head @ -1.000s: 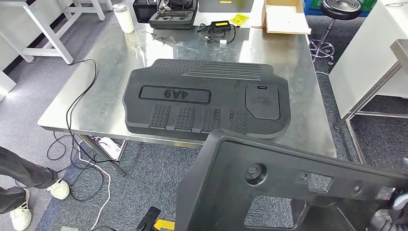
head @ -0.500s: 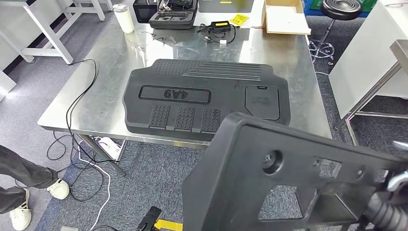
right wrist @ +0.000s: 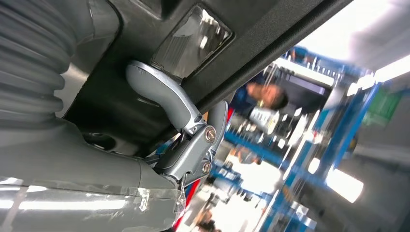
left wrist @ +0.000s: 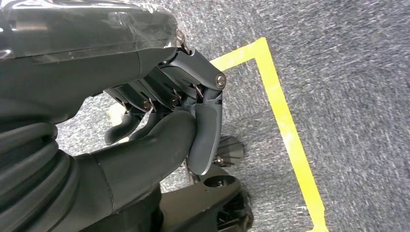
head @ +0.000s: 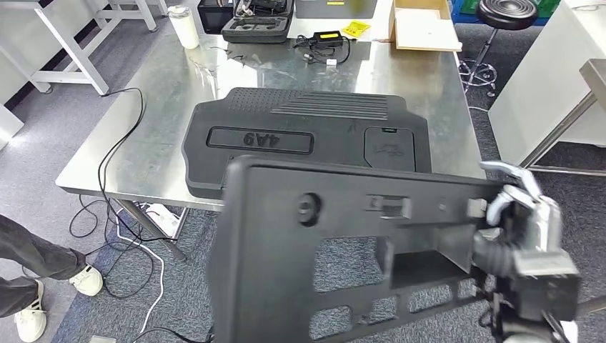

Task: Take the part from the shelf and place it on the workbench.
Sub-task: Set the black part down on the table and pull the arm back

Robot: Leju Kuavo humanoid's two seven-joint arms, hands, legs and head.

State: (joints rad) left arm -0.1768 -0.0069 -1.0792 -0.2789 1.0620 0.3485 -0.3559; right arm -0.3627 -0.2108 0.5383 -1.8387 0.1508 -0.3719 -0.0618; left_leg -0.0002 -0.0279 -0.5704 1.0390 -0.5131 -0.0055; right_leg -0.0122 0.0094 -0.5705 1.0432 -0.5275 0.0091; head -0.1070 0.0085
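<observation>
A large black plastic frame part (head: pixel 343 250) hangs low in the head view, in front of the near edge of the steel workbench (head: pixel 136 136). My right hand (head: pixel 518 207) grips its right end. In the right wrist view the fingers (right wrist: pixel 159 92) hook over the edge of the part (right wrist: pixel 290 24). A wide black cover marked 4A9 (head: pixel 307 128) lies flat on the workbench, partly hidden by the held part. My left hand (left wrist: pixel 183 130) hangs over grey carpet with its fingers curled against the thumb and nothing in it.
At the back of the bench stand a white roll (head: pixel 183 27), a black case (head: pixel 257 25), a charger with cables (head: pixel 325 39) and a cardboard box (head: pixel 421 28). A person's legs (head: pixel 28 271) are at the left. Cables (head: pixel 121 229) trail on the floor. A white table (head: pixel 550 86) stands to the right.
The held part has risen and swung left, now covering the front edge of the 4A9 cover. My right hand has come up into the head view at the right.
</observation>
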